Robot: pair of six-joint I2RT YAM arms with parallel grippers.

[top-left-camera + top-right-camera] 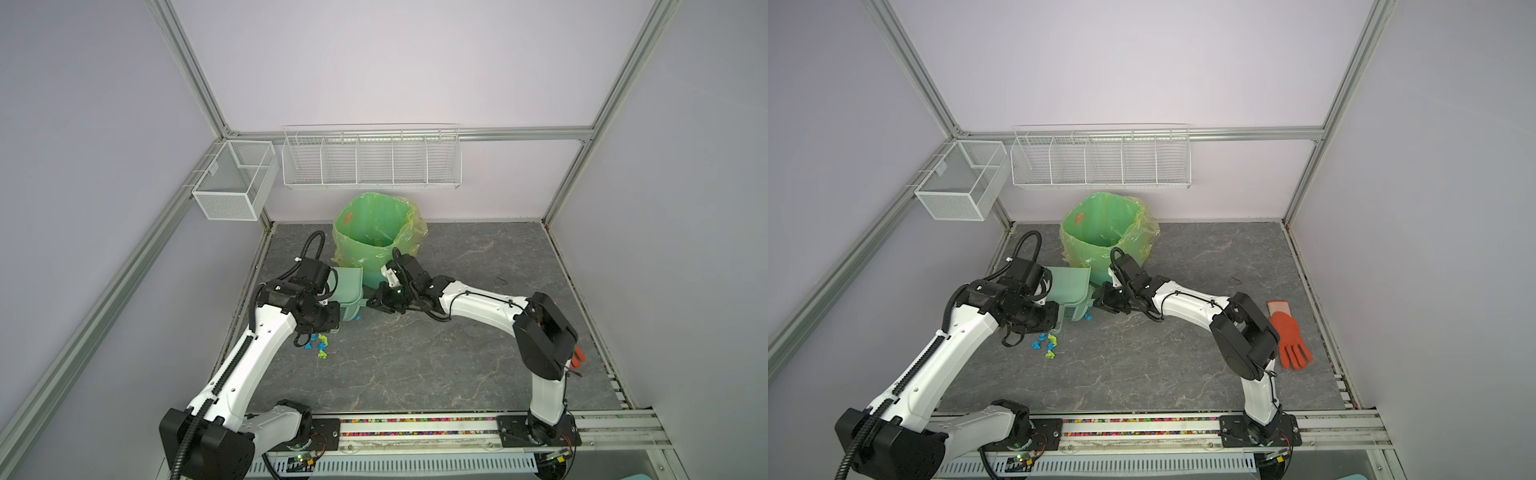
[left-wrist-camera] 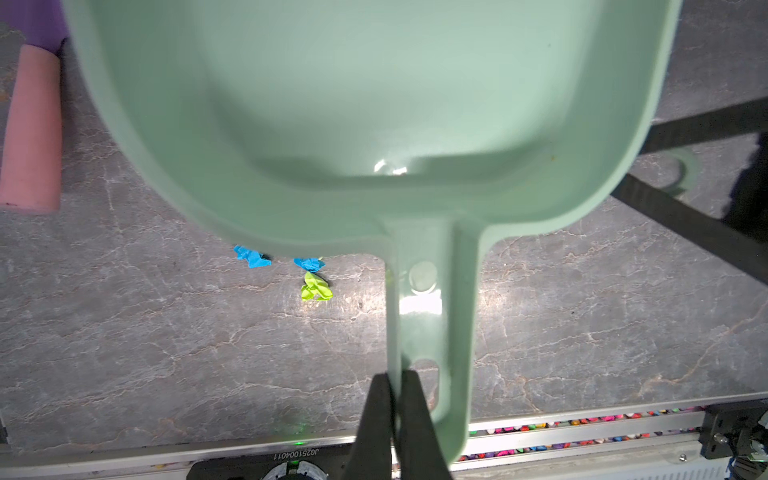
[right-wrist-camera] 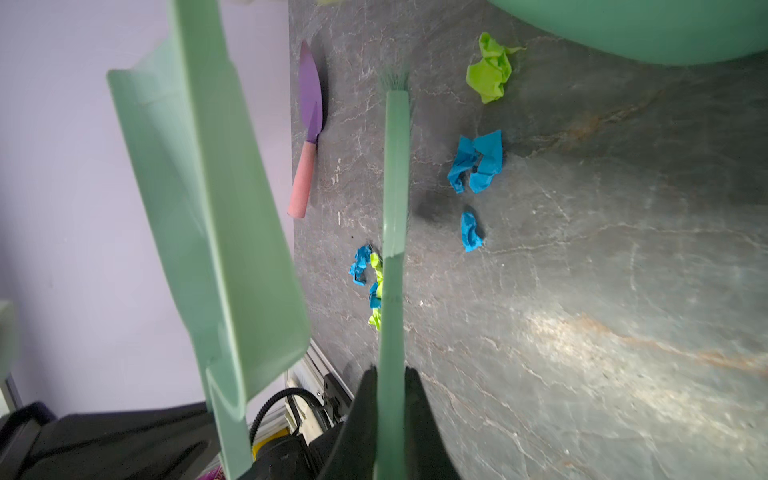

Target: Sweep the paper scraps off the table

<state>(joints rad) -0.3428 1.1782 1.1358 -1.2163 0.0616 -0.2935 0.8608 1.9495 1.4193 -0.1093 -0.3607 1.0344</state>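
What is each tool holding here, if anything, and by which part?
Left tool: pale green plastic dustpan, pinched at the end of its handle. Right tool: slim pale green brush, gripped at its handle end.

Both arms: white shell links, blk joints + motor housings. L arm (image 1: 266, 357): blk corrugated conduit (image 1: 233, 365) along link, white zip-ties. R arm (image 1: 469, 309): thin blk cable on top, green LED (image 1: 399, 292) nr wrist. fingers (image 2: 376, 415) matte blk, tapered. Blk base plates (image 1: 513, 430), small screws.
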